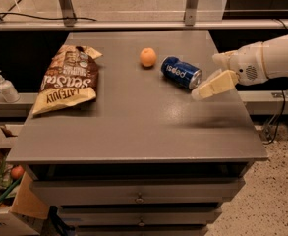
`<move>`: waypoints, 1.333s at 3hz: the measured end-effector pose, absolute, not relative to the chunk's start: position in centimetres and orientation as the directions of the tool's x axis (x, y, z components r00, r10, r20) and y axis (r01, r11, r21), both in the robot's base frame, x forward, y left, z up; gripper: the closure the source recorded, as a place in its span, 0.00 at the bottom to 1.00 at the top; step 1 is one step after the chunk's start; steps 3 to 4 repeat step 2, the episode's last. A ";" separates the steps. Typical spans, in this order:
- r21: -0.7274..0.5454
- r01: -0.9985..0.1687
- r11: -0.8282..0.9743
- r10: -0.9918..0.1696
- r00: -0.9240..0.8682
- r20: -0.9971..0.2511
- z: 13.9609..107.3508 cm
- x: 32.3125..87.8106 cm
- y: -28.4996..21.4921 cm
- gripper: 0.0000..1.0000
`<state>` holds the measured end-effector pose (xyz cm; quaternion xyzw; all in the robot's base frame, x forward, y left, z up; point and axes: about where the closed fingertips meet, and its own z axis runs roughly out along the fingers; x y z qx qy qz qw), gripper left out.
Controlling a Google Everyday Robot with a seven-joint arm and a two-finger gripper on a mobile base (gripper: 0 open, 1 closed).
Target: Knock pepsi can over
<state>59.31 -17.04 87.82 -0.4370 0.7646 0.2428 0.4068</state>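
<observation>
The pepsi can point(181, 72) is dark blue with white lettering and lies on its side on the grey table point(133, 127), silver top facing right. A small orange fruit point(148, 57) sits just left of it. My gripper point(206, 90) is on the white arm reaching in from the right. It hovers just right of the can's top end, close to it but apart.
A brown chip bag point(70, 77) lies on the left part of the table. A white pump bottle point(4, 86) stands on a low shelf to the left. Drawers sit below the table's front edge. A box with clutter is at the bottom left.
</observation>
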 end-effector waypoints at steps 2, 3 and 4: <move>0.024 -0.849 0.527 -0.472 -0.315 -0.823 86.7 58.9 -20.0 0.00; 0.024 -0.849 0.527 -0.472 -0.315 -0.823 86.7 58.9 -20.0 0.00; 0.024 -0.849 0.527 -0.472 -0.315 -0.823 86.7 58.9 -20.0 0.00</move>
